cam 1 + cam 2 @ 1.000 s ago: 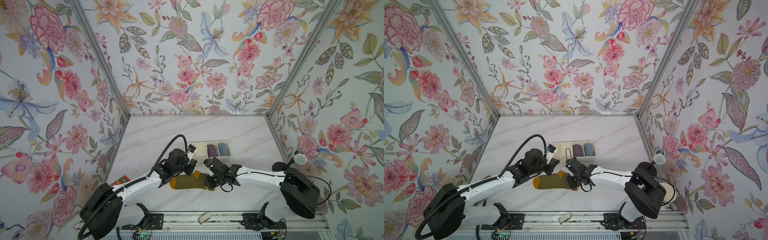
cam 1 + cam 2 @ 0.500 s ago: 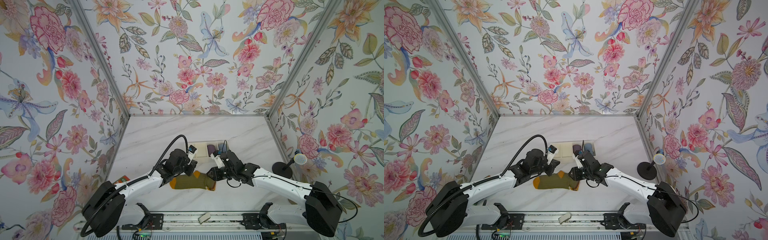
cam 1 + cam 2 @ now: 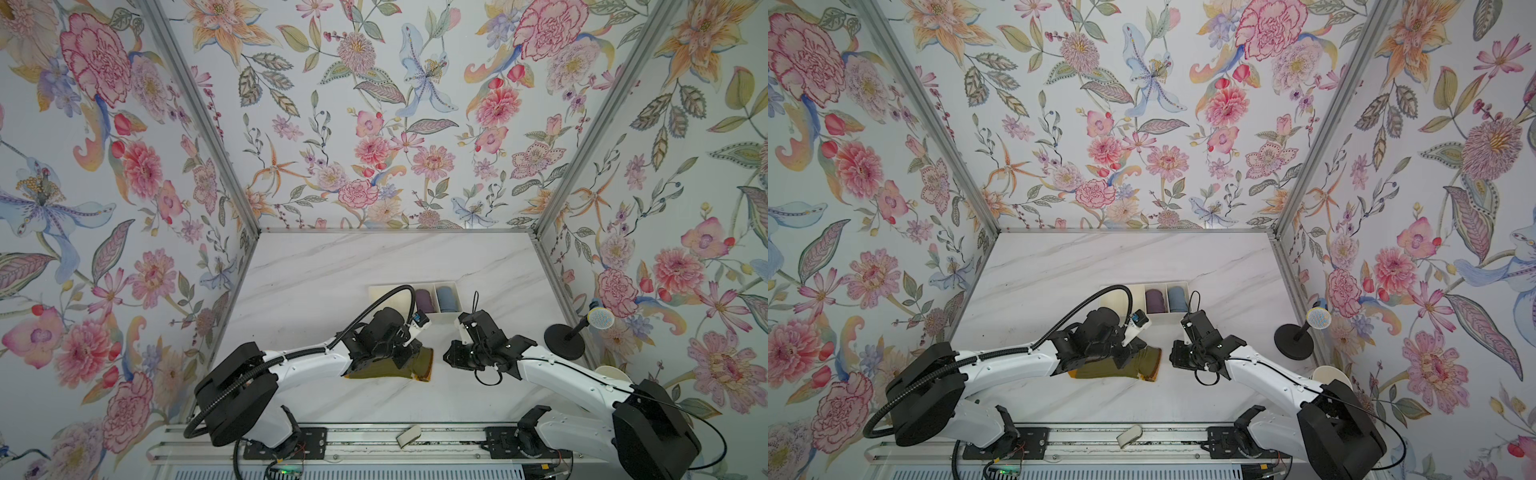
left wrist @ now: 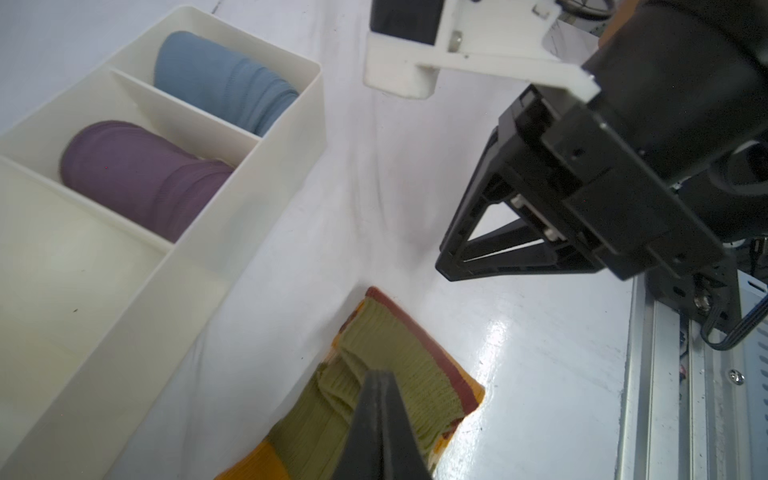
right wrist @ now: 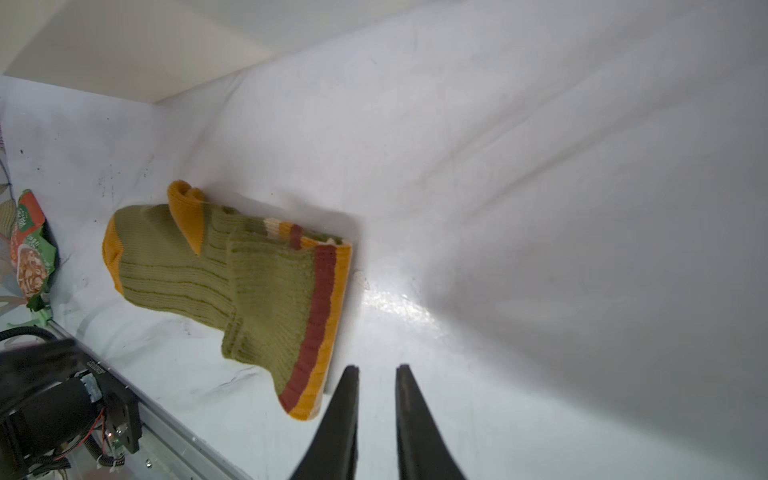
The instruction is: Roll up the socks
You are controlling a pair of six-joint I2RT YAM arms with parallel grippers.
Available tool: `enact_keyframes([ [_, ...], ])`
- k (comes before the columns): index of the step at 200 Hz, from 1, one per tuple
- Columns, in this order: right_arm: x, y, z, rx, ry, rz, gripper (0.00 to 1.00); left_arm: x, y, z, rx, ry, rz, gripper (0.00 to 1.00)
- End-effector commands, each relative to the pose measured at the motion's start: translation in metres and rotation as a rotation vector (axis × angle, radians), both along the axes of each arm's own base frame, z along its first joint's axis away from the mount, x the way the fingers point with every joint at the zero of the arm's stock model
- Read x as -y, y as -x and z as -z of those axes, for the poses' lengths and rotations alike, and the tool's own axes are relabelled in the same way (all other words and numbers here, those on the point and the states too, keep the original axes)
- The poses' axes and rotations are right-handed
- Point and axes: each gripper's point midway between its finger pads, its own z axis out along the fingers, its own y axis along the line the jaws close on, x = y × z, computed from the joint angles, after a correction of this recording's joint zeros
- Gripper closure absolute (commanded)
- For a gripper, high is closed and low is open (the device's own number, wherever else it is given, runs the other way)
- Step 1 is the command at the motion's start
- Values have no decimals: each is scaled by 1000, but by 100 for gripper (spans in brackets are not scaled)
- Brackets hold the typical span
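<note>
two ribbed olive socks [image 5: 257,282] lie folded, left claw [image 4: 380,376] closed tight above, right claw [image 5: 376,369] narrowly parted, empty.

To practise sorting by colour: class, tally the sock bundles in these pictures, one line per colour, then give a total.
Olive-green socks: 1 bundle
Purple sock roll: 1
Blue sock roll: 1
Total: 3

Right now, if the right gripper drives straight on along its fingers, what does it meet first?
Likely bare tabletop, just beside the striped cuff of the socks. The right gripper might brush that cuff, since depth is unclear.
</note>
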Motion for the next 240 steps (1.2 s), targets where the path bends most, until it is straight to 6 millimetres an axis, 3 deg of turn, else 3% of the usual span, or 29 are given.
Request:
enact_keyframes([
  [1,10,5,10,-34,31,37,80,13,9,3,13,-33,58,100],
  [43,11,-4,2,-5,42,65,79,14,5,-6,44,-27,48,100],
  [88,18,-19,-21,74,90,100,77,23,3,-33,88,-32,108,100],
  [133,19,-14,-13,45,108,90,76,28,5,-27,61,-26,137,100],
  [164,13,1,2,21,91,68,76,28,5,-25,61,-8,132,100],
  [172,12,5,5,11,82,66,76,28,4,-9,39,-41,131,100],
  [194,11,12,10,-8,79,53,76,27,4,-1,28,-62,124,100],
  [240,3,13,0,18,50,42,76,19,4,23,-1,-131,109,100],
])
